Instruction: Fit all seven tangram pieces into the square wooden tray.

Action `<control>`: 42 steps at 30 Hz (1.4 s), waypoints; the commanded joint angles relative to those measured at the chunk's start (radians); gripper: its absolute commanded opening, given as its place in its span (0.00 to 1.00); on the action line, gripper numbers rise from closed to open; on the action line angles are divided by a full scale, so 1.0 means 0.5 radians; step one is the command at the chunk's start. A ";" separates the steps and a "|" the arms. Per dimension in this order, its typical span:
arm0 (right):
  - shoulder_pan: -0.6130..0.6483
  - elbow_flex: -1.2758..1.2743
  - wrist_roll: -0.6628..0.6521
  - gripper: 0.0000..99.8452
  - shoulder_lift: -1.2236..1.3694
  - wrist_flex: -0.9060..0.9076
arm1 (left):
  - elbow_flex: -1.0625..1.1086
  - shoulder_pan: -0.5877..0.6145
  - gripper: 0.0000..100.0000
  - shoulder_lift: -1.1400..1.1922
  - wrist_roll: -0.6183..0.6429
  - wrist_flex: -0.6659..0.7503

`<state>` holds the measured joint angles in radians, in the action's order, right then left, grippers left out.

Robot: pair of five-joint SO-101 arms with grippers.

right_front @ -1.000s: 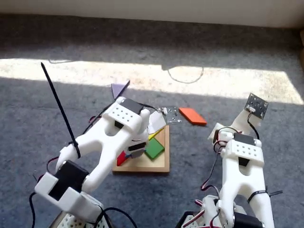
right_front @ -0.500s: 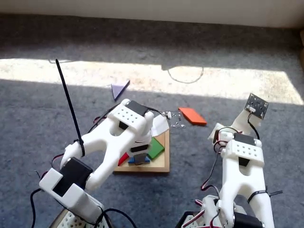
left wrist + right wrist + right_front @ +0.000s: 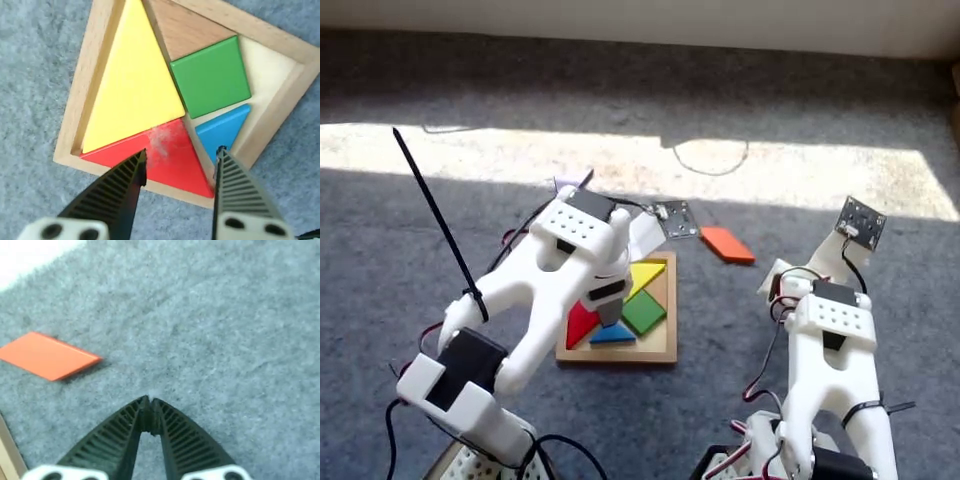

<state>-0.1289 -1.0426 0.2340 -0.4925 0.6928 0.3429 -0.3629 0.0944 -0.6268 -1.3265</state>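
The square wooden tray lies under my left arm. In it lie a yellow triangle, a green square, a blue triangle, a red triangle and a wood-coloured triangle. A pale bare slot runs along one tray wall. My left gripper hangs open above the red and blue pieces, holding nothing. The orange parallelogram rests on the carpet right of the tray, and my right gripper is shut and empty just short of it. A purple triangle peeks out beyond the left arm.
Grey carpet covers the floor, with a sunlit strip and a thin cable loop at the far side. A black cable tie sticks up from the left arm. The right arm stands right of the tray.
The left gripper dipped toward the tray's near edge, then drew back toward the far side. The blue triangle now lies uncovered in the tray. The right arm has kept still.
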 commanded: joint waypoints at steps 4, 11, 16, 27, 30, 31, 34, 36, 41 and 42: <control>-0.014 0.118 0.009 0.01 -0.069 -0.032 | 0.044 -0.032 0.22 -0.017 0.037 -0.021; -0.014 0.118 0.006 0.01 -0.066 -0.032 | 0.192 -0.038 0.22 -0.017 0.132 0.126; -0.014 0.118 0.000 0.01 -0.066 -0.032 | 0.308 -0.032 0.22 -0.017 0.307 0.420; -0.014 0.118 0.000 0.01 -0.060 -0.032 | 0.198 0.020 0.22 -0.020 0.310 0.473; -0.014 0.118 0.000 0.01 -0.060 -0.032 | 0.100 0.091 0.22 -0.020 0.313 0.408; -0.014 0.118 0.000 0.01 -0.060 -0.032 | 0.051 0.112 0.22 -0.020 0.313 0.353; -0.014 0.118 0.000 0.01 -0.060 -0.032 | -0.094 0.167 0.21 -0.048 0.313 0.166; -0.014 0.118 0.000 0.01 -0.060 -0.032 | -0.146 0.192 0.18 -0.143 0.313 0.071; -0.014 0.118 -0.003 0.01 -0.057 -0.032 | -0.146 0.256 0.18 -0.591 0.313 -0.117; -0.014 0.118 -0.003 0.01 -0.057 -0.032 | -0.146 0.275 0.19 -0.698 0.313 -0.160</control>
<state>-0.1289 -1.0426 0.2340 -0.4925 0.6928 0.3214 -0.2662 -0.0437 -0.4826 -1.3295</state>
